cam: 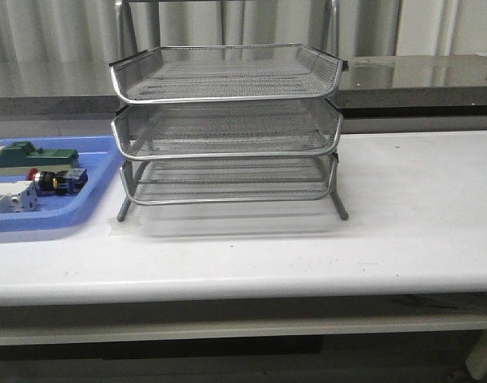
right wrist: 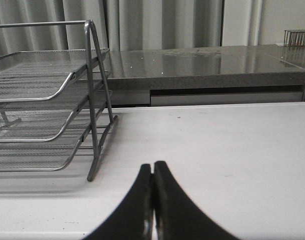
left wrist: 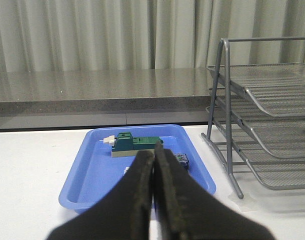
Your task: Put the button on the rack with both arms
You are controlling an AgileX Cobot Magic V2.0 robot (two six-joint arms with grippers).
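Observation:
The button (cam: 58,181), red cap and black body with blue bits, lies in the blue tray (cam: 90,209) at the table's left. In the left wrist view only its blue end (left wrist: 181,159) peeks out beside my fingers. The silver wire-mesh rack (cam: 227,128) stands mid-table with three tiers, all bare (left wrist: 272,125) (right wrist: 37,120). My left gripper (left wrist: 153,152) is shut with nothing in it, hanging short of the tray's near edge. My right gripper (right wrist: 153,166) is shut and holds nothing, over bare table to the right of the rack. Neither arm shows in the front view.
Also in the tray lie a green block (cam: 36,156) (left wrist: 135,144) and a white breaker (cam: 10,197). A grey counter (cam: 419,80) runs behind the table, with curtains beyond. The rack's legs (cam: 340,209) rest on the white tabletop.

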